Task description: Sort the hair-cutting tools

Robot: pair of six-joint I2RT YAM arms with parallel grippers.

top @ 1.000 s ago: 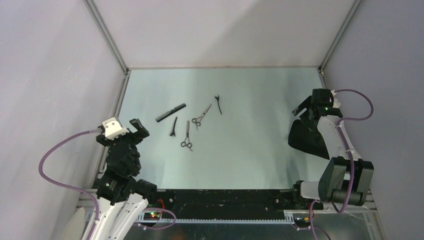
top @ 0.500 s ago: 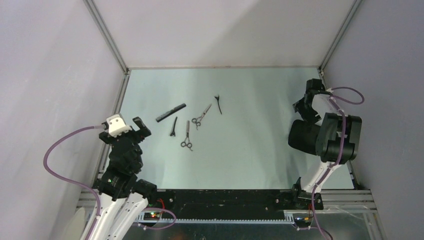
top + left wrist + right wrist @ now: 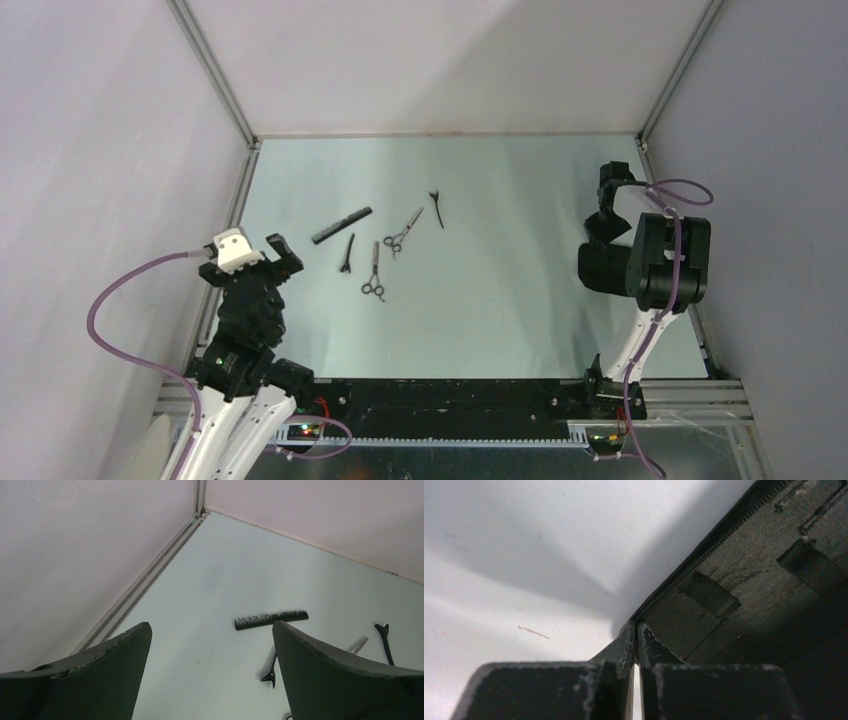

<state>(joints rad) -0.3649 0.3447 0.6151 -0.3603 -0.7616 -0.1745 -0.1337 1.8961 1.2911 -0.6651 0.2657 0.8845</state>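
Note:
A dark straight comb (image 3: 340,226) lies left of centre on the table, also visible in the left wrist view (image 3: 271,620). Below it lies a black hair clip (image 3: 347,254) (image 3: 270,672). Two silver scissors (image 3: 373,272) (image 3: 404,232) lie beside it, and a second clip (image 3: 437,208) (image 3: 385,640) lies farther back. My left gripper (image 3: 250,265) (image 3: 211,627) hovers open to the near left of them, holding nothing. My right gripper (image 3: 603,218) (image 3: 635,630) is at the far right, shut on the zipper edge of the black pouch (image 3: 600,268) (image 3: 744,590).
White walls enclose the table on the left, back and right, with metal rails (image 3: 240,190) along their bases. The right arm's bulky elbow (image 3: 670,260) hangs above the pouch and hides its right part. Both arm bases stand at the near edge.
My right gripper has shut on the pouch's edge while that arm folded back and its elbow swung over the pouch. My left gripper has barely moved. The tools have not moved.

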